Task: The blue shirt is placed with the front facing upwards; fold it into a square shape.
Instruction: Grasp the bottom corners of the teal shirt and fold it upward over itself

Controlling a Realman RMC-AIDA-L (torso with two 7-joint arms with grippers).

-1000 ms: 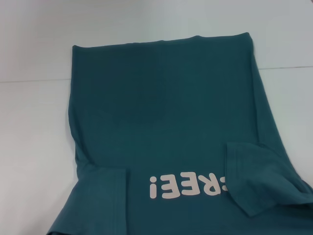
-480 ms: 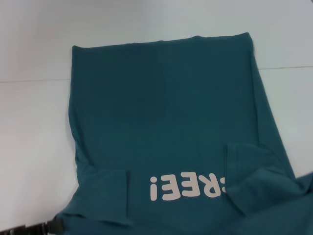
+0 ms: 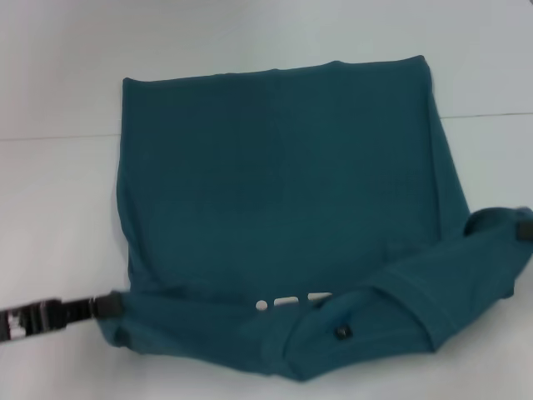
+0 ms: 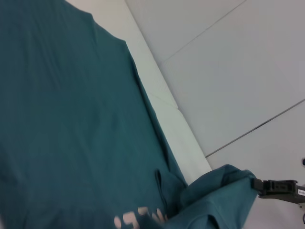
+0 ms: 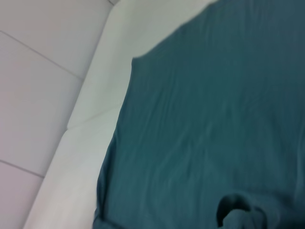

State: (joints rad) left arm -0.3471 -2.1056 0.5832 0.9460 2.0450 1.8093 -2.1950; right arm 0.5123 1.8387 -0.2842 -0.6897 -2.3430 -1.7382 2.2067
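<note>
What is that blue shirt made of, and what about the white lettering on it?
The blue shirt looks like soft matte knit, probably cotton jersey: it drapes, bunches and creases where the left gripper and right gripper lift its near edge. The white lettering, mostly covered, looks like a flat opaque print, smoother than the cloth; its exact type is unclear.

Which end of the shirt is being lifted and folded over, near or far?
The near, collar end of the blue shirt: it is raised and rolled over the white print, with a gripper at each near corner, left and right. The far hem lies flat.
</note>
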